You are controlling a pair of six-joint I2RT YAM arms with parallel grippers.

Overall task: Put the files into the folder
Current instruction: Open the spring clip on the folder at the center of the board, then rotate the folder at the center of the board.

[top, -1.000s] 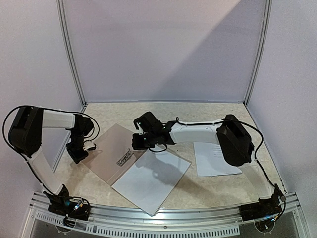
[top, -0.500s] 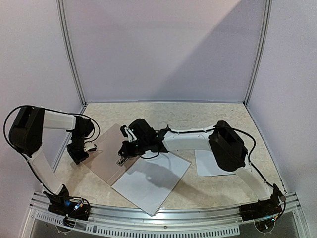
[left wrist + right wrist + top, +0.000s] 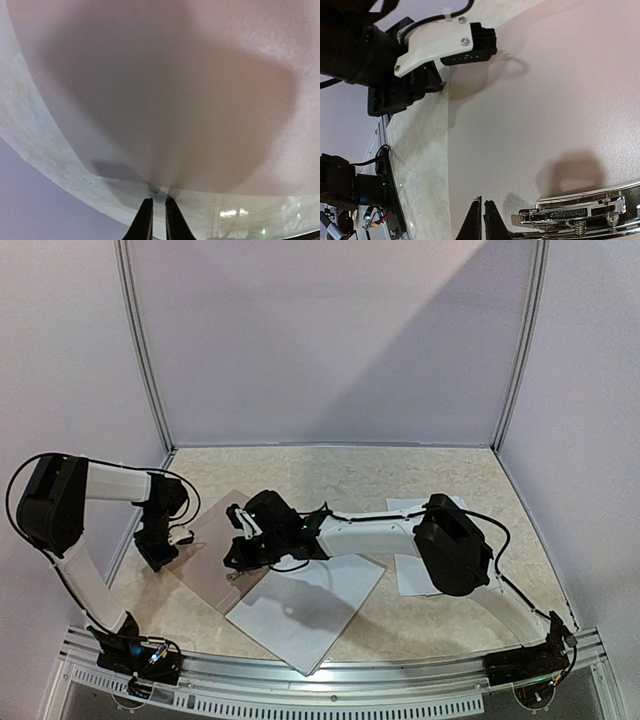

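Note:
The brown-tan folder (image 3: 205,540) lies flat at the left of the table, its metal clip (image 3: 575,217) showing in the right wrist view. The white panel at the near right is the open folder's other half. The files (image 3: 415,575) lie partly under the right arm. My right gripper (image 3: 233,558) (image 3: 483,201) is shut and empty, its tips over the folder (image 3: 545,110) just left of the clip. At the folder's left edge, my left gripper (image 3: 160,558) (image 3: 158,199) has its jaws almost together with nothing between them, the tips just short of the folder (image 3: 170,100).
Pale walls with metal corner posts (image 3: 140,350) enclose the table on three sides. A metal rail (image 3: 330,675) runs along the near edge, with both arm bases bolted to it. The right arm's bulky elbow (image 3: 450,545) hangs over the files at the right.
The right arm has swung left, carrying its shut gripper from the white panel's far edge to the folder's clip. The left arm has not moved.

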